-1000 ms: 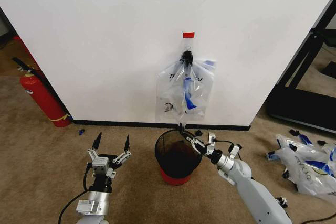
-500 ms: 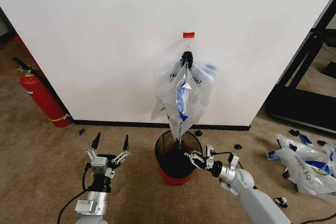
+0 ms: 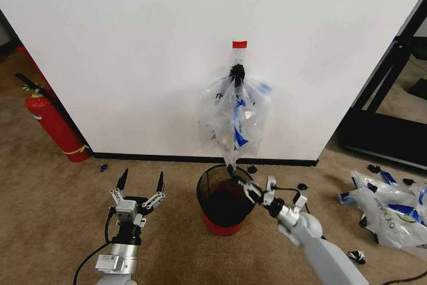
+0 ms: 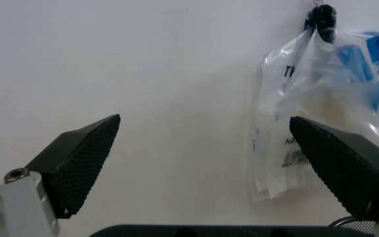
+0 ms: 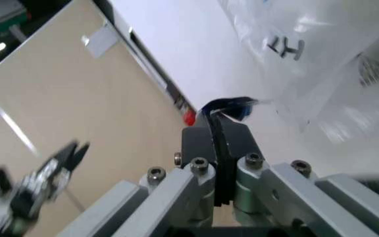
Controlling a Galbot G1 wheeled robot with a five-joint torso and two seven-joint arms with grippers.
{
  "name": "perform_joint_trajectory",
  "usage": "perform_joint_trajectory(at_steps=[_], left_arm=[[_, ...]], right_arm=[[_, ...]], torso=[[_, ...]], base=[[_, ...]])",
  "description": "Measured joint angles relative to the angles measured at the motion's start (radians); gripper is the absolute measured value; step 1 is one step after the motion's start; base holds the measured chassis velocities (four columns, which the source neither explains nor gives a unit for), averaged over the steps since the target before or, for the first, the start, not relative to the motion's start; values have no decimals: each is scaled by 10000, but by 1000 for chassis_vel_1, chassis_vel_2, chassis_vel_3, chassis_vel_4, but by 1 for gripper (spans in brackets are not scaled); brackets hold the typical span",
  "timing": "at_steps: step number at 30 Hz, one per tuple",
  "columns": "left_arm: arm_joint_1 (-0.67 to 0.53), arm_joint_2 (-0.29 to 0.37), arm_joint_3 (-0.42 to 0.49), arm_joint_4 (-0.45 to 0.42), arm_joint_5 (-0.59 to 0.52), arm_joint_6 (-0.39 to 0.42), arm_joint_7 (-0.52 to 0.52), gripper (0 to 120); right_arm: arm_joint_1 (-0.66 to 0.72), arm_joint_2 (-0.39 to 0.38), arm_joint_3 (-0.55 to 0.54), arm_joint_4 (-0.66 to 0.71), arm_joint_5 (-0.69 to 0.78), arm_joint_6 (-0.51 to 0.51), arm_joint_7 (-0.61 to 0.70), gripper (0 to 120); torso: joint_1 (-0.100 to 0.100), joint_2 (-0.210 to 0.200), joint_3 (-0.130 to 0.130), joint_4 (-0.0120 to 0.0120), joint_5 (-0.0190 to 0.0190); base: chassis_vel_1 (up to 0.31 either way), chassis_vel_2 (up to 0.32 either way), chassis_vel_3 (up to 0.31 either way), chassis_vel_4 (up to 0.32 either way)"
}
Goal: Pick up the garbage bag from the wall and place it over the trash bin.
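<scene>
Translucent white garbage bags [image 3: 233, 115] with blue handles hang from a black clip [image 3: 237, 71] on the white wall [image 3: 133, 45], under a red tape strip [image 3: 239, 45]. My right gripper [image 3: 235, 175] is shut on the lower tip of the front bag, just above the far rim of the black mesh trash bin [image 3: 225, 198]. In the right wrist view, a blue bit of the garbage bag [image 5: 321, 59] sticks out between the shut fingers [image 5: 199, 143] of the right gripper [image 5: 217, 129]. Left of the bin, my left gripper [image 3: 141, 185] stands open and points at the wall. Between its fingertips [image 4: 77, 158] the left wrist view shows mostly bare wall, with the garbage bags [image 4: 321, 98] at the right.
A red fire extinguisher [image 3: 50, 121] leans against the wall at the far left. More plastic bags [image 3: 387, 208] lie on the carpet to the right, near a black frame [image 3: 393, 98]. Small black clips [image 3: 252, 168] lie by the baseboard.
My right gripper dipped toward the bin, stretching the front bag downward, then rose again to the bin's far rim. The bag now hangs slacker and bunched. The left arm stayed still.
</scene>
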Motion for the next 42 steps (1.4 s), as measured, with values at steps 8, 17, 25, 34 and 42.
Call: perform_joint_trajectory(at_steps=[8, 17, 25, 34, 42], left_arm=[[90, 135, -88, -37, -136, -56, -13, 100], [35, 232, -86, -24, -217, -76, -43, 100], [-125, 246, -2, 158, -216, -74, -43, 100], [-212, 249, 12, 289, -206, -69, -41, 100], [-239, 254, -21, 339, -229, -103, -55, 100]], right_arm=[[-141, -758, 3, 798, -655, 117, 707, 30], [-185, -2269, 764, 1240, -2927, 413, -1502, 63], [-116, -2601, 620, 2612, -2729, 1538, 1043, 93], [165, -2123, -158, 3413, -5333, 2312, 4832, 100], [677, -2364, -398, 3723, -5937, 1947, 5648, 100]], torso=[[0, 0, 0, -1, 0], [0, 0, 0, -4, 1], [0, 0, 0, -1, 0], [1, 0, 1, -1, 0], [0, 0, 0, -3, 2]], base=[[0, 0, 0, 0], [0, 0, 0, 0], [0, 0, 0, 0], [0, 0, 0, 0], [0, 0, 0, 0]])
